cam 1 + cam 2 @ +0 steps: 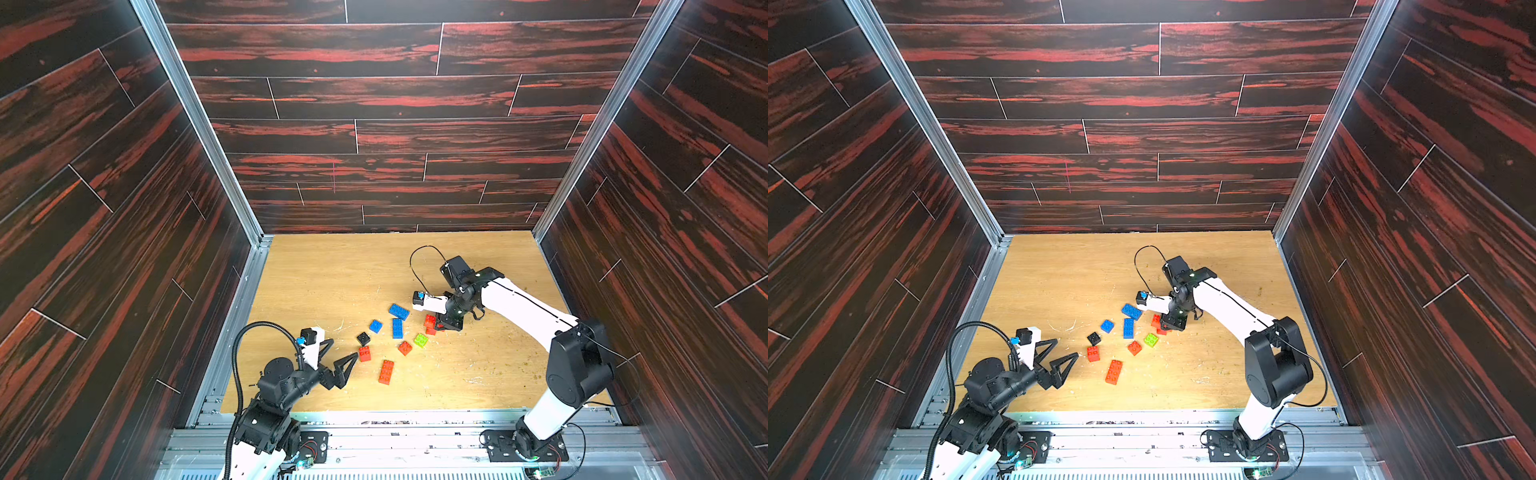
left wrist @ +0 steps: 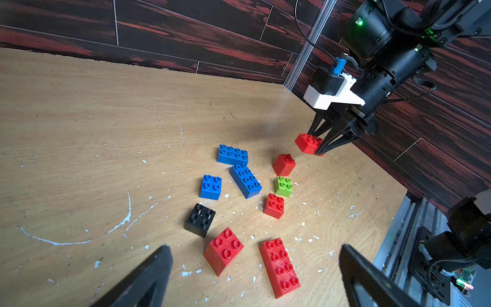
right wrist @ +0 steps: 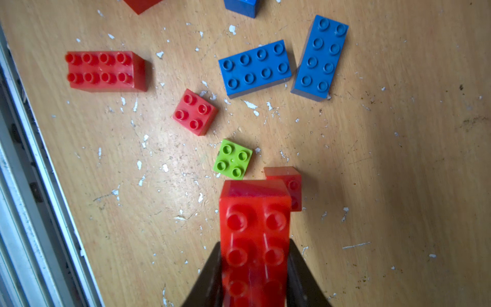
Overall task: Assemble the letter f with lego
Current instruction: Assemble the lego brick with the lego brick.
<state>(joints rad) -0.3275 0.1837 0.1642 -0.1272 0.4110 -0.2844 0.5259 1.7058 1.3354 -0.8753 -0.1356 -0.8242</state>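
Red oblong brick shows at the bottom middle of the right wrist view, pinched across its long sides by the right jaws. It's at the right side of the loose pile, mid desk. It's lifted clear of the wood. Red square brick sits just beside it, partly hidden.

Left jaws are spread wide and empty, tips just short of another red square and a second red oblong.

The rest lie loose, studs up:
- blue oblong and second blue oblong, touching or nearly so at a corner
- blue square
- black square
- lime green square
- third red square

Nothing looks joined. Judgement: the letter isn't started and this reads as the first pick. Stem and both bars are left to build.
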